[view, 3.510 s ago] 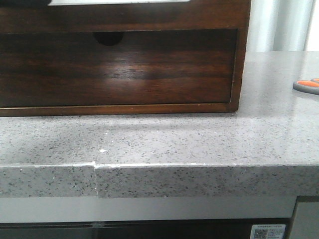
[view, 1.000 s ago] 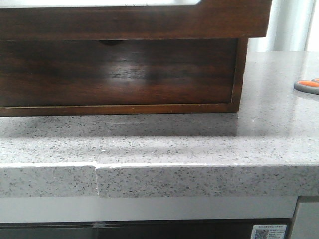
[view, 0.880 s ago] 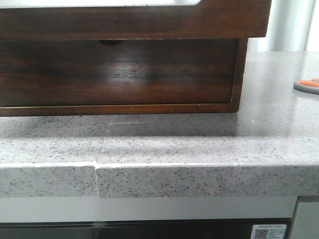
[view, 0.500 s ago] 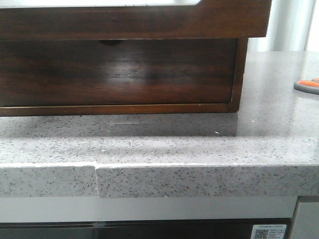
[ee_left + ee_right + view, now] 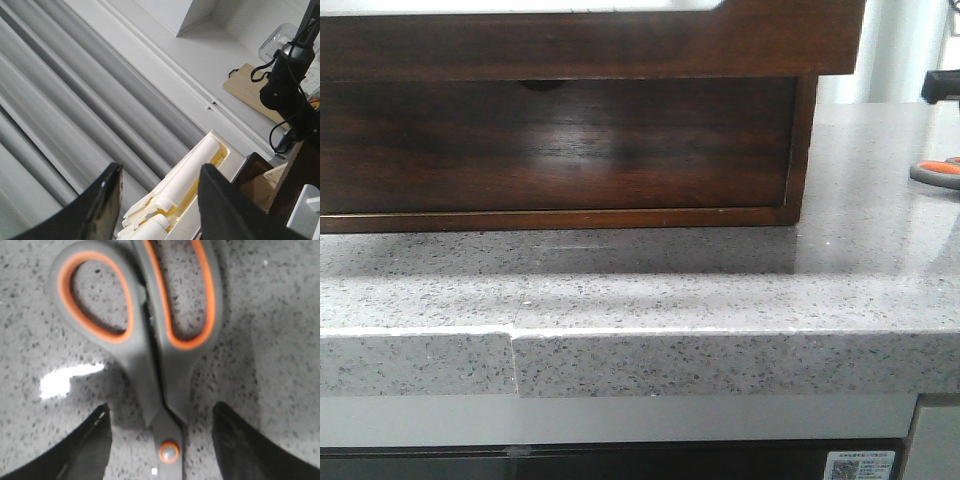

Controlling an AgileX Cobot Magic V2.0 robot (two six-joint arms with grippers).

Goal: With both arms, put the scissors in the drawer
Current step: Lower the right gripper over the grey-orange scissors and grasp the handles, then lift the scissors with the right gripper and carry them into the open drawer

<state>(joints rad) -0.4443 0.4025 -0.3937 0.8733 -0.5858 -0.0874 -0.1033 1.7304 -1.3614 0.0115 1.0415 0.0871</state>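
The scissors (image 5: 150, 340) lie flat on the grey speckled worktop (image 5: 720, 290), closed, with grey handles and orange inserts; in the front view only an orange-and-grey handle (image 5: 938, 172) shows at the far right edge, well apart from the wooden cabinet (image 5: 800, 150). The right gripper (image 5: 159, 440) hangs directly over the scissors: its two black fingers (image 5: 80, 450) stand wide apart, one on each side of the shank near the orange pivot screw (image 5: 169, 452), and the jaws hold nothing. Whether the fingertips touch the worktop cannot be determined from this close view. In the front view a small black part (image 5: 942, 86) shows at the right edge above the scissors handle, probably part of the right arm. The drawer (image 5: 590, 45) is the upper dark brown glossy front, with a pale cutout along its top edge; it stands out forward of the cabinet frame and overhangs the lower drawer (image 5: 555, 145), whose small notch is just visible beneath it. The left gripper (image 5: 157, 200) is raised and looks toward grey vertical blinds (image 5: 60, 85); its jaws are open with a clear gap between the two black fingers (image 5: 102, 210), and nothing is held. Cream plastic pieces (image 5: 185, 185) in a tray and the right arm (image 5: 287, 80) appear beyond it.
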